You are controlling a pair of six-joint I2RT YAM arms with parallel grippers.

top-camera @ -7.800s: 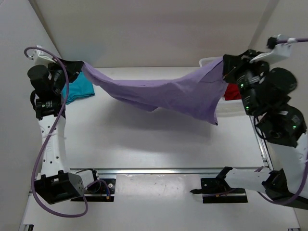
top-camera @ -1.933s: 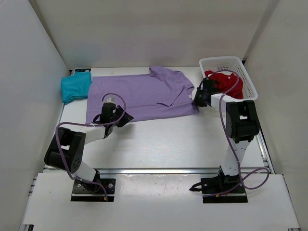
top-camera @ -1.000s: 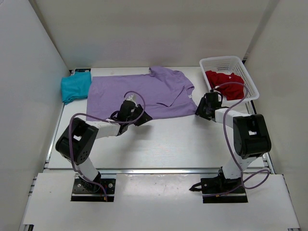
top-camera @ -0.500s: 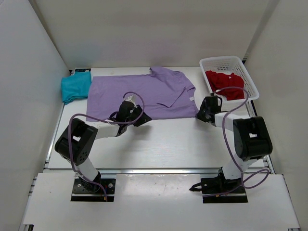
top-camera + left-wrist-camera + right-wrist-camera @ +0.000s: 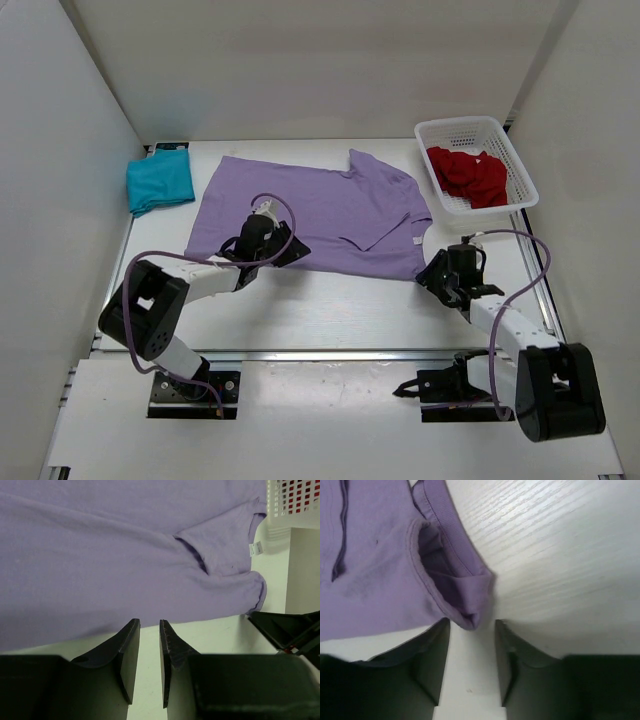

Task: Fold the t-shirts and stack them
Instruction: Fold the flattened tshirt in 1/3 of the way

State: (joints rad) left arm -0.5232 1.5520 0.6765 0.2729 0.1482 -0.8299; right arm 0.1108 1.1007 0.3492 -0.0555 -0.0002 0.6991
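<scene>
The left pincer (image 5: 149, 623) hovers a little above the bench (image 5: 340, 310) with its two dark fingers (image 5: 129, 650) only a narrow slot apart. Bare bench shows through that slot, so it grips nothing, and its tips are right above the near edge of the lavender t-shirt (image 5: 125, 555). The right pincer (image 5: 471, 624) is spread wider, also with nothing clamped. A folded sleeve corner (image 5: 465, 600) of the same shirt reaches just to the mouth between its tips, and white bench shows in the gap behind. In the top view the lavender t-shirt is spread flat across the middle of the bench, lying a little askew. The left pincer is at its near edge toward the left, and the right pincer is at its near right corner. A small white label (image 5: 256, 549) sticks out of the fabric close to that corner. The teal t-shirt (image 5: 158, 180) lies folded at the far left of the bench, near the lavender one but apart from it. The red t-shirt (image 5: 472, 175) sits crumpled inside the white mesh basket (image 5: 465, 124) at the far right, apart from the lavender shirt's far right sleeve (image 5: 385, 172).
</scene>
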